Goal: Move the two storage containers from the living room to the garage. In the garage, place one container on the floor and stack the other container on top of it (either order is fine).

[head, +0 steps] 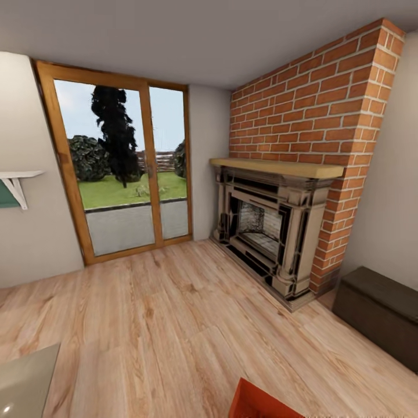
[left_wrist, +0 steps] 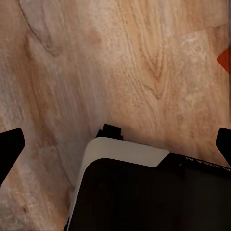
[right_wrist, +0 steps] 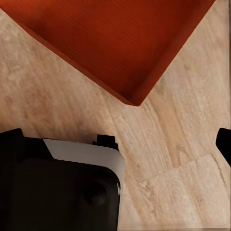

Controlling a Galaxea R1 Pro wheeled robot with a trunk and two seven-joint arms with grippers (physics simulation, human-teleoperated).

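At the bottom edge of the head view, right of centre, the corner of one storage container (head: 258, 403) pokes into frame, resting on the wood-plank floor (head: 151, 325). The right wrist view looks straight into its ribbed orange-red interior (right_wrist: 115, 38), with nothing gripped. The left wrist view catches a sliver of orange at its right edge (left_wrist: 224, 58). Both claws look spread wide, fingertips dark at the frame edges. Farther off stand the dark bench (head: 383, 313), the brick fireplace (head: 273, 232) and the glass door (head: 122, 168). Judging by this, we're in the living room with nothing lifted; carrying and stacking in the garage remain.
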